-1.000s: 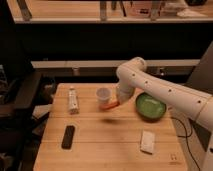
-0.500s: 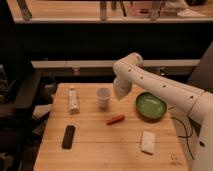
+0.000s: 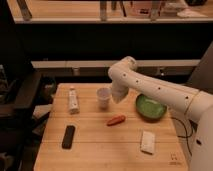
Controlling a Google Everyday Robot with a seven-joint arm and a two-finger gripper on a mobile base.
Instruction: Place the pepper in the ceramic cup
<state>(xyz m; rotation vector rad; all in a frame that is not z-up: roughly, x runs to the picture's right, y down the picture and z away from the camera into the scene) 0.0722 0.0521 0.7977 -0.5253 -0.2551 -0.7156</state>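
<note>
1. The pincer (image 3: 118, 96) hangs mid-frame just right of the ceramic cup (image 3: 103, 97); its state I cannot tell.
2. The pepper (image 3: 116, 120), slim, tapered and red-orange, lies on the slatted wooden bench (image 3: 100, 150), below the cup.
3. Likely step: regrasping; next, descend onto the pepper.

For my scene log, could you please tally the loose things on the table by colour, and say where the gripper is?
White or pale: 3, the ceramic cup, a tube, a flat packet
Green: 1, a bowl
Red-orange: 1, the pepper
Black: 1, a remote-like bar
Total: 6
The gripper hangs beside the cup.
</note>
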